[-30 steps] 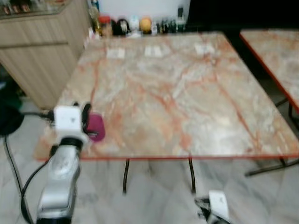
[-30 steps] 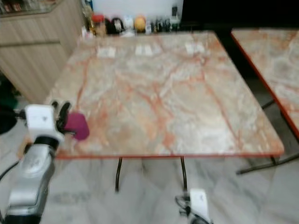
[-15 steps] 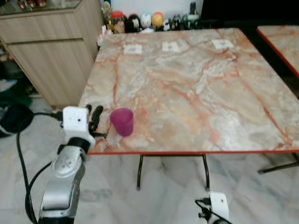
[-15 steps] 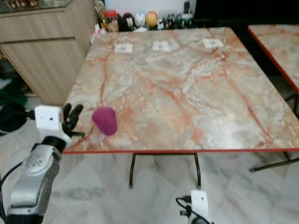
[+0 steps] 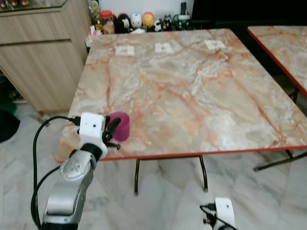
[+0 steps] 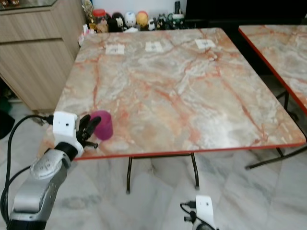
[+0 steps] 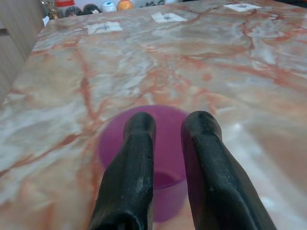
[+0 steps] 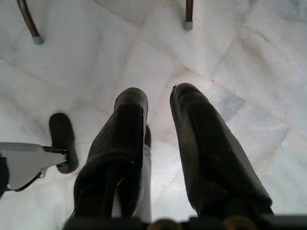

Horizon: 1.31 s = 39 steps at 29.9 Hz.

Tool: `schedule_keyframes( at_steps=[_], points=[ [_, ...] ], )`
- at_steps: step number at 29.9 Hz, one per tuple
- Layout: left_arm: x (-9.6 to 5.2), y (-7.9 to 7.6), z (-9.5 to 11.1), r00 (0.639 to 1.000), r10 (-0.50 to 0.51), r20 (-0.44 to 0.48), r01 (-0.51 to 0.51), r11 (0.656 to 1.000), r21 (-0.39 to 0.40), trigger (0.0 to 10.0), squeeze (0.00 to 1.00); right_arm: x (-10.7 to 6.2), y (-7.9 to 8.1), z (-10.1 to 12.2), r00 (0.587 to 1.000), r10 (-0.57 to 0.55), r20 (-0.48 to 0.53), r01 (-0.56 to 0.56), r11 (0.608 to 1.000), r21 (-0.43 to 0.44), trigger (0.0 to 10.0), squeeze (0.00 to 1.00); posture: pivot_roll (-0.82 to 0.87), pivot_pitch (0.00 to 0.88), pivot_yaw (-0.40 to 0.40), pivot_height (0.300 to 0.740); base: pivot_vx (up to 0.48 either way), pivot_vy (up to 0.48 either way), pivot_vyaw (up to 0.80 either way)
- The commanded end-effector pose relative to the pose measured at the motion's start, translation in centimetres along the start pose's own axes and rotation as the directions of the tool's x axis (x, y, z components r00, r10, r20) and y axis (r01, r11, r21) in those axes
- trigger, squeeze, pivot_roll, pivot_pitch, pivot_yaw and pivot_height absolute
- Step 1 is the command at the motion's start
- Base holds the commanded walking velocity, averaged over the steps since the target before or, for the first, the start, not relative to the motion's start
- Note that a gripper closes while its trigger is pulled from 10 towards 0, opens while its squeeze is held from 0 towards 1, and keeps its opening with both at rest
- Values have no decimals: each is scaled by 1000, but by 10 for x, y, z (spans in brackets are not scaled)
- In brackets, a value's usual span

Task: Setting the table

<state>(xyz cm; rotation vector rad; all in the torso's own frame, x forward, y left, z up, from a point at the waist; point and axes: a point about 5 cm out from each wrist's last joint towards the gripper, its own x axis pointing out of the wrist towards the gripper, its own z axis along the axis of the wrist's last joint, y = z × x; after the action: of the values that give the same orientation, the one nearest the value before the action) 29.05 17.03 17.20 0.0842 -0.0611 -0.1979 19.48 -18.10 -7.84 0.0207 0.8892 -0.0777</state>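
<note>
Nearest, low over pale marble floor tiles [image 8: 230,52]: right gripper [image 8: 158,96] hanging idle, two black fingers with a narrow gap and nothing between them, table-leg feet [image 8: 188,24] further along the floor. Up at the left, silver left arm [image 5: 72,191] raised to the near left corner of the marble table [image 5: 192,96], white wrist housing [image 5: 91,128] just off the red edge. Left gripper [image 7: 168,124] level with the purple cup [image 5: 120,125], fingers [image 7: 136,158] narrowly parted and set in front of the cup; from the wrist view, both fingertips overlapping the rim, yet cannot tell whether touching or just short of it. Not closed around the cup, nothing held. Cup upright, mouth up, standing on the tabletop close to the front edge and near the left corner.

Beyond that, wide stretch of cream stone veined in orange-red. Toward the far edge, three small white cards [image 5: 164,47] laid in a row, well apart from the cup. Past the far edge, against the wall, a cluster of small jars and round figurines [image 5: 136,20], too small to tell in detail. Off to the left, a light wooden cabinet [image 5: 38,52] beside the table. Off to the right, corner of a second marble table [image 5: 283,48] with the same red rim.
</note>
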Motion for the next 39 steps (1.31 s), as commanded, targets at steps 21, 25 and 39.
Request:
schedule_keyframes(
  at_steps=[21, 25, 39],
  points=[
    [38, 46, 19, 939, 279, -201, -293, 955, -48, 10000, 1000, -1, 0, -5, 1000, -5, -23, 5, 1000, 9, 10000, 0, 76, 104, 15, 740, 0, 0, 0],
    [42, 48, 18, 932, 273, -238, -286, 958, -23, 10000, 533, -1, 0, -6, 1000, -5, -23, 5, 1000, 9, 10000, 0, 71, 101, 16, 740, 0, 0, 0],
    [38, 46, 24, 933, 224, -281, -230, 973, 11, 10000, 847, -1, 1, -7, 1000, -5, -26, 5, 1000, 8, 10000, 0, 75, 85, 22, 740, 0, 0, 0]
  ],
)
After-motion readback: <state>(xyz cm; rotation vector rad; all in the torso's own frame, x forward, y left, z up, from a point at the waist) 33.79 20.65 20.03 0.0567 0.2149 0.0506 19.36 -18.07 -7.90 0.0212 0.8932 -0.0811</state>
